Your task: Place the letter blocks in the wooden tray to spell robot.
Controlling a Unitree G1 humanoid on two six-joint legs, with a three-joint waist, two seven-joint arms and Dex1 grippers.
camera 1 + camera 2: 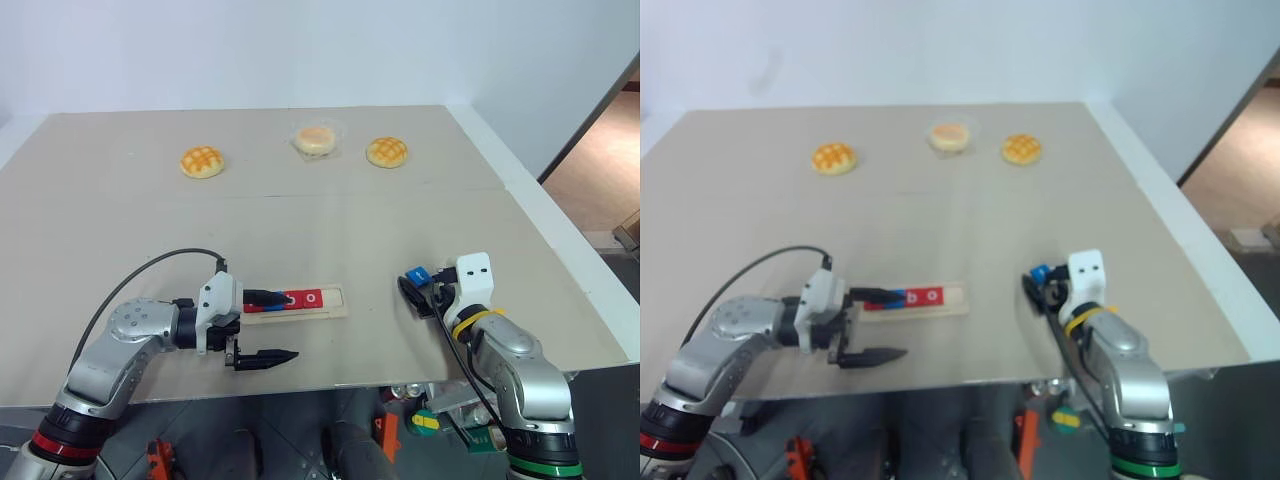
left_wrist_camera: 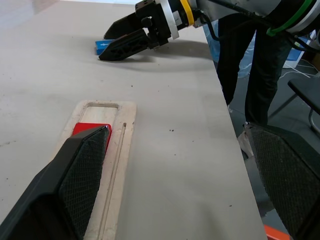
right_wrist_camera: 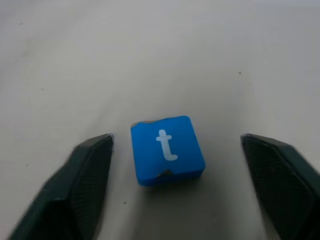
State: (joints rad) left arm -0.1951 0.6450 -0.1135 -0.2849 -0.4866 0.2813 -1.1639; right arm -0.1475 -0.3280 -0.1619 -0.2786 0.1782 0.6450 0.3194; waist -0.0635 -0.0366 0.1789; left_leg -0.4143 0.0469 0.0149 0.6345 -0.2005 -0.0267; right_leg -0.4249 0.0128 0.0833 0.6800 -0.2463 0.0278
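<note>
The wooden tray (image 1: 335, 303) lies near the table's front edge with red and blue letter blocks (image 1: 312, 297) in a row in its groove; the right end slot is bare. My left gripper (image 1: 278, 327) is open at the tray's left end, one finger (image 1: 262, 296) lying over the left blocks and hiding their letters. To the right, a blue letter block marked t (image 3: 167, 149) lies flat on the table. My right gripper (image 3: 176, 142) stands open around it, with a gap between each finger and the block.
Two golden buns (image 1: 201, 161) (image 1: 386, 152) and a third in a clear wrapper (image 1: 317, 138) sit along the far side. The table's front edge (image 1: 330, 385) runs just below both grippers. Its right edge (image 1: 560, 240) is close to my right arm.
</note>
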